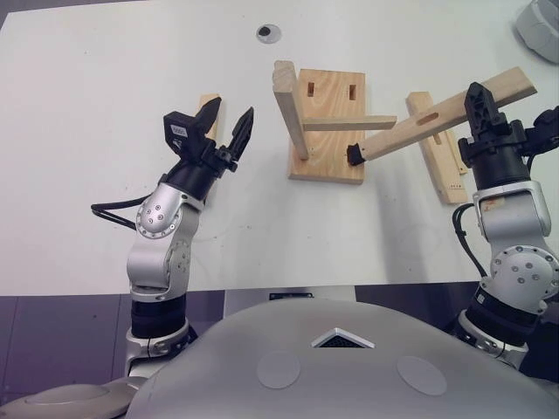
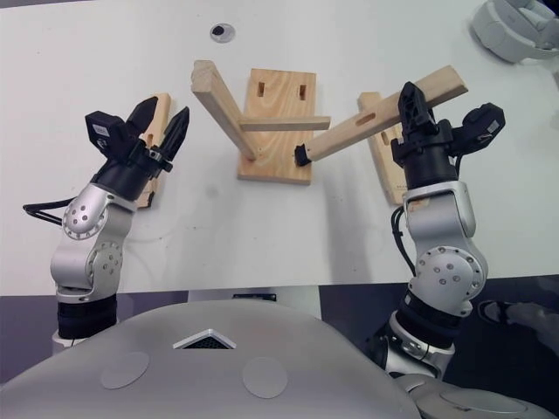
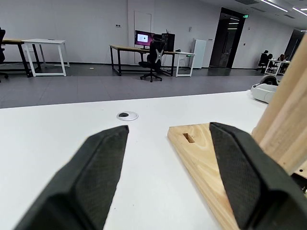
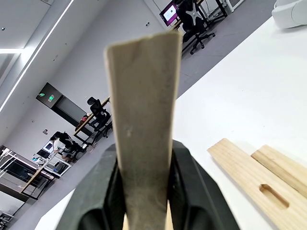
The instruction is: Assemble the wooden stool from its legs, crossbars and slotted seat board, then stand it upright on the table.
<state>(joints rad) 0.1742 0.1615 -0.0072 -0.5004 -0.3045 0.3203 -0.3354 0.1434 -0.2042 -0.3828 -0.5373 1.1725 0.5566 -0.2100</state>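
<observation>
White table (image 1: 105, 201) bears grommet (image 1: 268, 33), perhaps headset (image 1: 540, 28); held leg (image 1: 437, 113) points at seat board (image 1: 332, 103).

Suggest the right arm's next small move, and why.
Probably shift the right gripper, shut on the leg, slightly toward the crossbar: the leg's slot hangs just past the crossbar's free end, not yet on it. The left gripper is open, holding nothing.

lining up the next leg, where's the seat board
In the eye views the seat board lies flat mid-table, between the left gripper and right gripper, a leg standing at its left side.
</observation>
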